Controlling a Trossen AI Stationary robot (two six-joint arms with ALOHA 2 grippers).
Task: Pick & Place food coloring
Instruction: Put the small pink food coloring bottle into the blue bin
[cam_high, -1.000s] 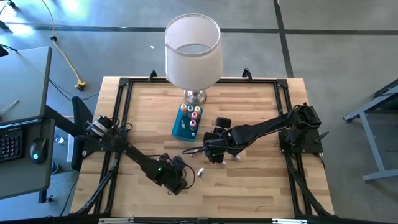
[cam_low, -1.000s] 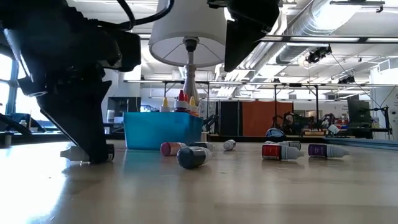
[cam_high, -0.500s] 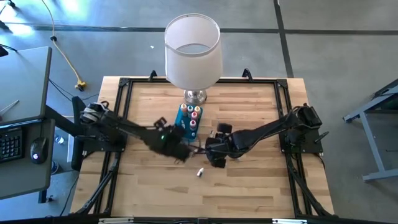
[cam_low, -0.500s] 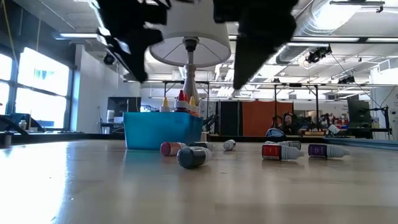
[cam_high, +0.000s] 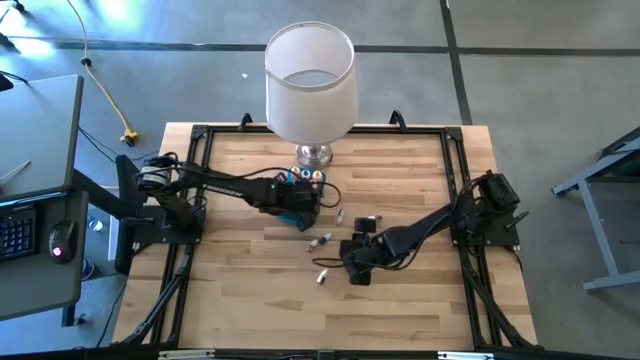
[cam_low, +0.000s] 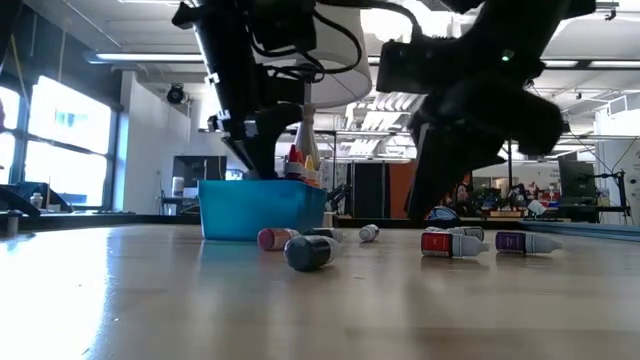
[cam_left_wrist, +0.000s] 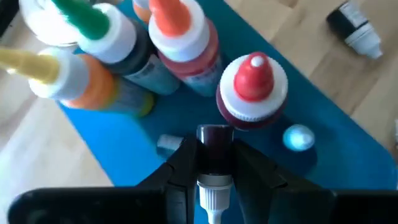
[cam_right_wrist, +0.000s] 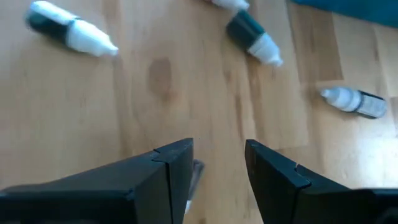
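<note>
**Left wrist view: a dark vial gripped over the blue tray**

Left wrist view gave the clearest look: the left gripper (cam_left_wrist: 214, 155) had its fingers closed on a small dark vial (cam_left_wrist: 214, 146) with a white tip, held over the blue tray (cam_left_wrist: 336, 134). Five capped bottles stood upright in that tray: one green-capped (cam_left_wrist: 93, 25), one yellow-capped (cam_left_wrist: 43, 68), one orange-capped, one red-capped and one only partly in view. A small pale round item (cam_left_wrist: 299, 137) lay on the tray floor; what it was could not be made out. One more bottle (cam_left_wrist: 353, 28) lay on the wood beyond the tray, cut off by the picture's edge.

From above, the left gripper (cam_high: 297, 197) covered most of the tray (cam_high: 290, 215), so its contents were largely hidden there, and the white lamp (cam_high: 311, 80) stood just behind it. Loose bottles on the table (cam_high: 240, 290) showed only as tiny specks near the right gripper (cam_high: 358, 262); about five were countable, at (cam_high: 319, 242), (cam_high: 340, 216) and (cam_high: 322, 276).

The right gripper (cam_right_wrist: 217, 171) hovered over bare wood with its jaws apart and nothing between them. Its wrist view showed five bottles lying flat: (cam_right_wrist: 71, 31), (cam_right_wrist: 254, 34) and (cam_right_wrist: 354, 101).

At table height, seven fallen bottles were told apart: (cam_low: 275, 239), (cam_low: 308, 252), (cam_low: 369, 233), (cam_low: 450, 242) and (cam_low: 528, 242).
</note>
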